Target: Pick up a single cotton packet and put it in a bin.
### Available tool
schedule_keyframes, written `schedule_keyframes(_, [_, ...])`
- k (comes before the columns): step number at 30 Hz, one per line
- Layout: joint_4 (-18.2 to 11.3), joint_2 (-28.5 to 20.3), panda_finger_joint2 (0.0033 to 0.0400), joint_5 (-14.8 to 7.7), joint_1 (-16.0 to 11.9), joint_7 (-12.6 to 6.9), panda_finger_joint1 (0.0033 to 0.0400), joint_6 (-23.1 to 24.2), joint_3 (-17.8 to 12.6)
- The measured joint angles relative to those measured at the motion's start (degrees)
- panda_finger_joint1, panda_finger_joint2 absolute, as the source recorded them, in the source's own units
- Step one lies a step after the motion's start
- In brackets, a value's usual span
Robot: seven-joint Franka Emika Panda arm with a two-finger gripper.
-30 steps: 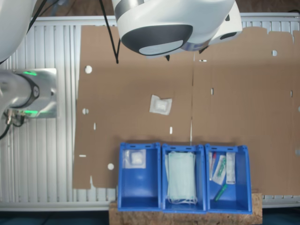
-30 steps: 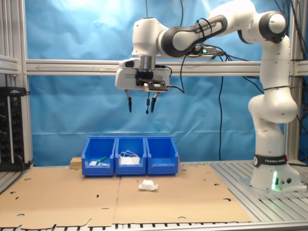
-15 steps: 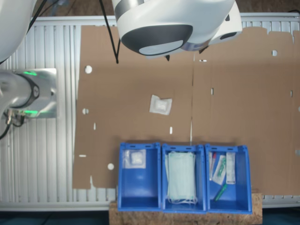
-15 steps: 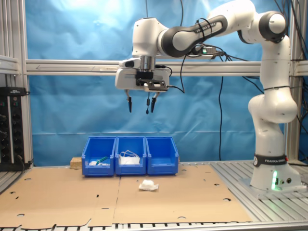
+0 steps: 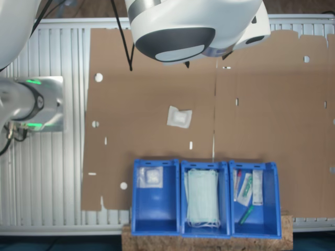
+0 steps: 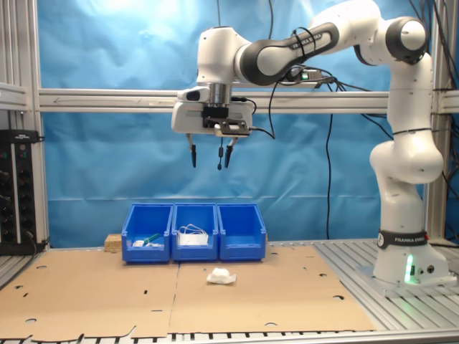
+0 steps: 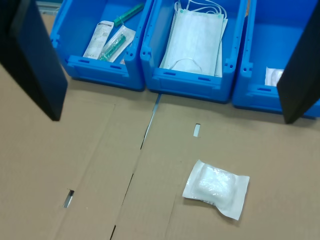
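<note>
Nothing has moved since earlier — the hand (image 6: pixel 210 155) hangs open, fingers spread, high above the cotton packet (image 6: pixel 221 276), which lies almost straight below

Pale green masks (image 5: pixel 203 197) in the middle bin (image 5: pixel 204 232); narrow packets (image 5: pixel 248 189) in an end bin (image 5: pixel 274 201); cardboard (image 5: pixel 157 94) beneath.

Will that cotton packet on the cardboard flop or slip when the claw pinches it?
The cotton packet looks puffy and crumpled, so it probably squashes and sags, staying light. Its glossy wrapper may slip. It lies flat, so it likely won't roll.
</note>
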Motion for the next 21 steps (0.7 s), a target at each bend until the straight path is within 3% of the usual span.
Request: schedule_keyframes(21, [-0.5, 0.0, 0.04, 0.0, -0.03, 0.0, 0.04, 0.0, -0.09])
